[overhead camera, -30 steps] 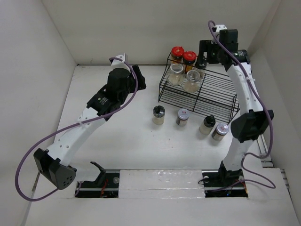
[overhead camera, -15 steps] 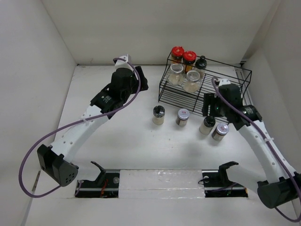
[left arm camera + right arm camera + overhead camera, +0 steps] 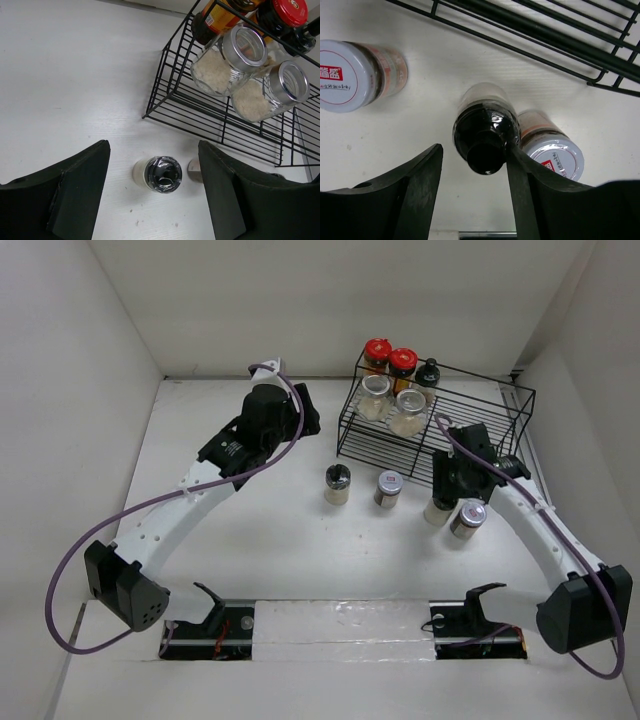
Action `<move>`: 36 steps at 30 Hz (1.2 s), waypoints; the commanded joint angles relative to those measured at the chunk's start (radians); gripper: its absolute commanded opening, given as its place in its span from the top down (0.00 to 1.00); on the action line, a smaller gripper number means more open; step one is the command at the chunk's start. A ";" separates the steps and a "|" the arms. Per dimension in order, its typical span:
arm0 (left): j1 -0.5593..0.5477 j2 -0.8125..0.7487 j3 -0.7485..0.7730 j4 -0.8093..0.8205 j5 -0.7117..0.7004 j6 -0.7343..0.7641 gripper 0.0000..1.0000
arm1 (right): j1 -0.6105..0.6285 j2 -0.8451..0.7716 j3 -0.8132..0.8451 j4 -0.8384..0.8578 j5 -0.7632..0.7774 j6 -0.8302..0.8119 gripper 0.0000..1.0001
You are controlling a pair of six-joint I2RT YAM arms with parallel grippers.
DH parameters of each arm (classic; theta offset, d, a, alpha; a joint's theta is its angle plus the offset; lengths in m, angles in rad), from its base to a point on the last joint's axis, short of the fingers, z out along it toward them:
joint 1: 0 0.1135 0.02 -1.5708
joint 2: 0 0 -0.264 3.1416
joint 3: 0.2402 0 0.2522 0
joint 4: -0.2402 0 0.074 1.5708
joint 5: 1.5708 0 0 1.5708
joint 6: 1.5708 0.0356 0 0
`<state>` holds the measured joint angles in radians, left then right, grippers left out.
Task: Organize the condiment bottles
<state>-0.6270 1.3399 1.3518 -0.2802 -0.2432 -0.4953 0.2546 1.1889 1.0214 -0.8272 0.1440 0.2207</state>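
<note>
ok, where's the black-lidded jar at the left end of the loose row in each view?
Top external: black-lidded jar, left end of the loose front row.
Left wrist: bottom centre.
Right wrist: not in it.
Shared landmark: the wire rack, top right in left wrist, top edge in right wrist.

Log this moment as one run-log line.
phase: reach to grasp | right gripper: open, straddling black-capped clear bottle, upright on white table | left gripper: open, empty, raised | black wire rack: partly filled
</note>
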 commanded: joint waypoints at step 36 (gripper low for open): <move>-0.002 -0.001 0.015 0.006 -0.018 0.009 0.33 | 0.044 0.018 0.555 -0.127 0.028 -0.007 0.97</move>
<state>-0.6270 1.3476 1.3487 -0.2810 -0.2443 -0.4957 0.2874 1.2350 1.3514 -0.9684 0.1844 0.2077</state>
